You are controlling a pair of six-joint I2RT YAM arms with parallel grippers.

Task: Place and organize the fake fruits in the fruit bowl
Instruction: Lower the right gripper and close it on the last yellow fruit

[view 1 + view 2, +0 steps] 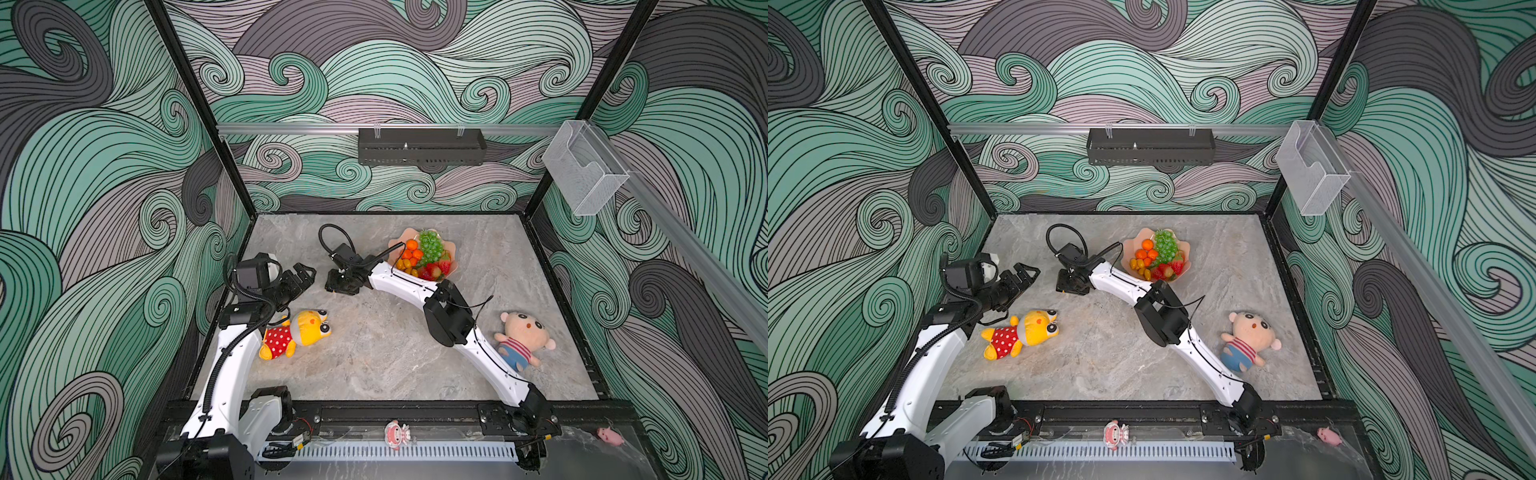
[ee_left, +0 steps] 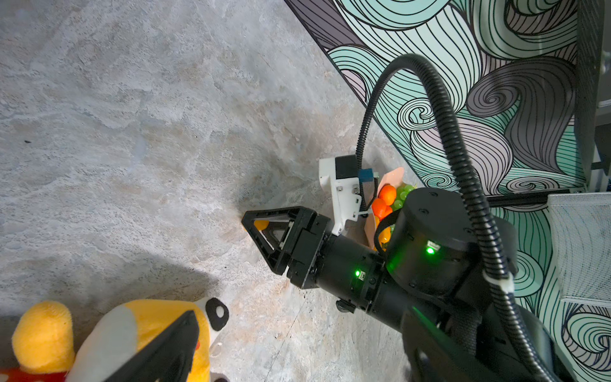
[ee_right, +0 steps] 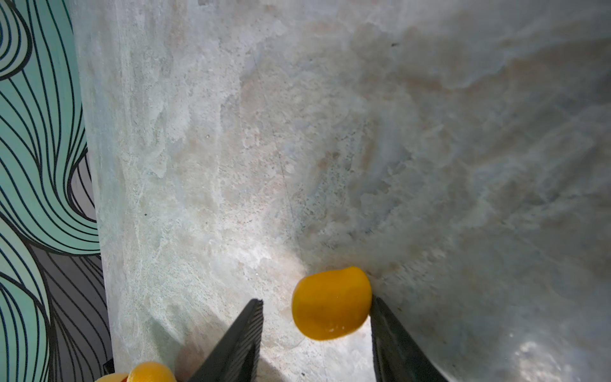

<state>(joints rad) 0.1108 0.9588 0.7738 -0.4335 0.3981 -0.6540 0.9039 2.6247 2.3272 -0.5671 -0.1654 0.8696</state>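
Note:
The peach-pink fruit bowl (image 1: 395, 242) (image 1: 1128, 246) stands at the back right of the table and holds a green grape bunch (image 1: 430, 245), tangerines (image 1: 411, 248), kumquats (image 1: 405, 264) and strawberries (image 1: 436, 268). Just left of it, my right gripper (image 1: 338, 286) (image 1: 1069, 286) points down at the table. In the right wrist view its jaws (image 3: 316, 301) stand open around a loose kumquat (image 3: 330, 304) on the table. That kumquat touches one finger, with a gap to the other. My left gripper (image 1: 305, 274) (image 2: 297, 357) hovers open and empty at the left.
A yellow plush toy (image 1: 299, 332) lies at the front left under my left arm. A doll in a striped shirt (image 1: 521, 338) lies at the right beside my right arm. A black basket (image 1: 422, 145) and a clear box (image 1: 582, 170) hang on the walls.

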